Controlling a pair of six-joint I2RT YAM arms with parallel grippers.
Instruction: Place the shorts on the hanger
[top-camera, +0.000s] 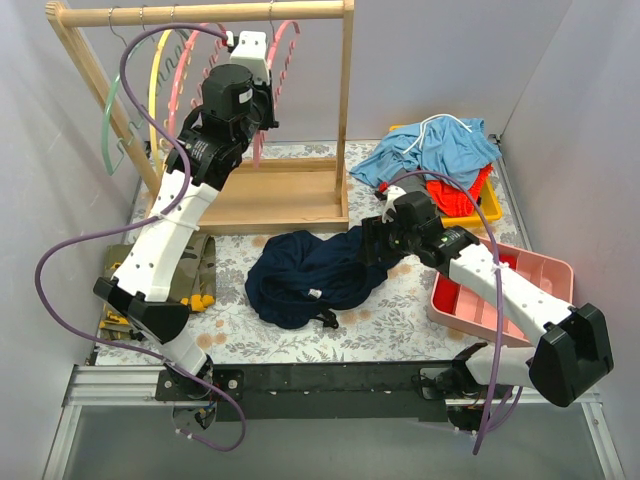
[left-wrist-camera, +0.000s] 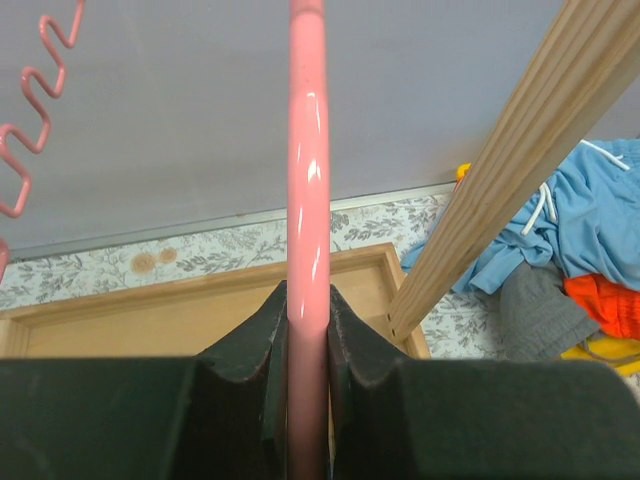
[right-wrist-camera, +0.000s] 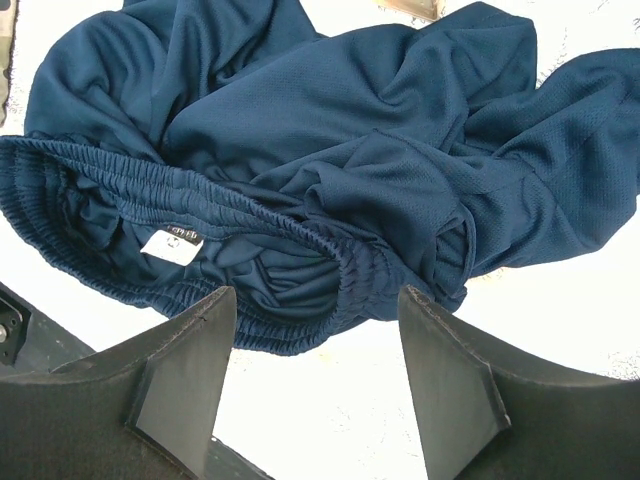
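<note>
Left gripper (left-wrist-camera: 307, 300) is clamped on the pink hanger (left-wrist-camera: 306, 150) near the far-left corner. Right gripper (right-wrist-camera: 315, 300) hangs open over the soft, limp navy shorts (right-wrist-camera: 330, 130); I'd pinch the elastic waistband (right-wrist-camera: 200, 195).

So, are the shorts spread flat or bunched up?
Bunched: the shorts lie crumpled in folds on the table.

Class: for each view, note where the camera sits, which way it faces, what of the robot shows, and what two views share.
Top external: above and behind, looking down on the table; left arm and right arm show.
Left wrist: faces the back wall; left hand shut on the hanger.
Right wrist: looks down at the shorts past the open right hand.
Shared: the shorts, top and right wrist.
</note>
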